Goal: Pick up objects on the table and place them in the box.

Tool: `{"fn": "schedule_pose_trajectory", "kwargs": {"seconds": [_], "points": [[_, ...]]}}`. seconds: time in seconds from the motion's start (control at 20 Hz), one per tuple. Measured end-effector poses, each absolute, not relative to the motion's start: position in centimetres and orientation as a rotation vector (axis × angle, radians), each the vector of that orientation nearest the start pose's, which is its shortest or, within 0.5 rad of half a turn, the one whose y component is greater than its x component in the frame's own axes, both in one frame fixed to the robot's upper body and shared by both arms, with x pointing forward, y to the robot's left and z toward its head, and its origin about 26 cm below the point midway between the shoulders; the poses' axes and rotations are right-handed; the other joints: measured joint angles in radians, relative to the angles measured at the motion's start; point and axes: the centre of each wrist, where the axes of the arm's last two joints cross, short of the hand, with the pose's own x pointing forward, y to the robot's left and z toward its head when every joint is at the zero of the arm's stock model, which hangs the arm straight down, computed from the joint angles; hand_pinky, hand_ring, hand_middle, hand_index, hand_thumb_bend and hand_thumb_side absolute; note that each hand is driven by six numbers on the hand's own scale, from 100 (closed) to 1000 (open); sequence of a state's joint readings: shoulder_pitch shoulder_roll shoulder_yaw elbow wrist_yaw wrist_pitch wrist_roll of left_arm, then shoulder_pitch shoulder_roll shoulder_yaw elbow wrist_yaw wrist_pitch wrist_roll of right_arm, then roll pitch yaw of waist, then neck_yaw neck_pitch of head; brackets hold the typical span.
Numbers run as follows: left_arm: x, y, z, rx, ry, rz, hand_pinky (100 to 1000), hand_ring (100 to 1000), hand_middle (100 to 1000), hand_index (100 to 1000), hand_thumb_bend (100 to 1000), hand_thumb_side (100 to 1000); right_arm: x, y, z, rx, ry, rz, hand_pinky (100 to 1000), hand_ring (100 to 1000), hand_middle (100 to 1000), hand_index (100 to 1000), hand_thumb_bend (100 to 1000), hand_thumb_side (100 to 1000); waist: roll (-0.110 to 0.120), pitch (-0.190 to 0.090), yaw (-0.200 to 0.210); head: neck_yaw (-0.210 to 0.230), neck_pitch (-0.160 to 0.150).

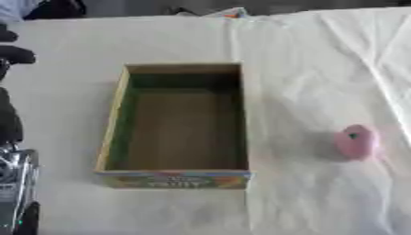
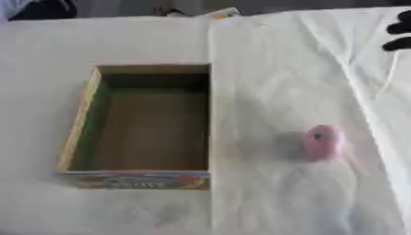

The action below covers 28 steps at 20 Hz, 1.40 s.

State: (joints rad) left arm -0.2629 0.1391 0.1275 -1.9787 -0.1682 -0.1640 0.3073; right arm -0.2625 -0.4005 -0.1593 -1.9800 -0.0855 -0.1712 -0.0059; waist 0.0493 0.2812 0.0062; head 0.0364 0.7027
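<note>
An open cardboard box (image 1: 112, 124) stands in the middle of the table, with green inner walls, a brown floor and a colourful printed front; nothing lies in it. A round pink object (image 1: 356, 141) with a small dark spot on top rests on the cloth to the right of the box, about a hand's width away. My left hand (image 1: 14, 55) shows as black parts at the left edge, level with the box's far end and apart from it. Only black tips of my right hand (image 2: 399, 28) appear at the upper right edge, far from the pink object.
A white cloth (image 1: 321, 69) with folds covers the table, creased most on the right side. My left arm's silver and black forearm (image 1: 14, 183) lies along the lower left edge. A small colourful item (image 1: 233, 13) sits at the table's far edge.
</note>
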Motion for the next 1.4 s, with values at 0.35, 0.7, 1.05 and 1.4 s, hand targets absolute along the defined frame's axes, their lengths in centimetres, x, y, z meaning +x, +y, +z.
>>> {"fn": "schedule_pose_trajectory", "kwargs": {"seconds": [0.35, 0.7, 1.05, 1.4], "points": [[29.9, 26.8, 17.4, 0.467, -2.408, 0.154, 534, 502, 554, 674, 100, 844, 29.1, -32.8, 22.0, -0.418, -2.375, 0.507, 603, 721, 699, 891, 479, 1000, -0.006, -0.003, 0.001, -0.004, 0.0], [29.8, 26.8, 17.4, 0.469, -2.403, 0.149, 534, 502, 554, 674, 100, 844, 28.4, -34.4, 25.1, -0.75, -2.158, 1.041, 624, 747, 740, 893, 595, 1000, -0.017, -0.015, -0.007, -0.014, 0.002], [29.8, 27.0, 17.4, 0.474, -2.403, 0.137, 533, 503, 554, 674, 100, 841, 28.0, -34.8, 26.4, -0.861, -1.913, 1.37, 634, 767, 751, 902, 720, 1000, -0.021, -0.02, -0.016, -0.017, 0.025], [29.8, 26.9, 17.5, 0.467, -2.404, 0.12, 533, 503, 554, 674, 100, 841, 28.0, -34.2, 27.4, -0.794, -1.763, 1.644, 637, 777, 746, 925, 737, 979, -0.027, -0.024, -0.016, -0.015, 0.022]]}}
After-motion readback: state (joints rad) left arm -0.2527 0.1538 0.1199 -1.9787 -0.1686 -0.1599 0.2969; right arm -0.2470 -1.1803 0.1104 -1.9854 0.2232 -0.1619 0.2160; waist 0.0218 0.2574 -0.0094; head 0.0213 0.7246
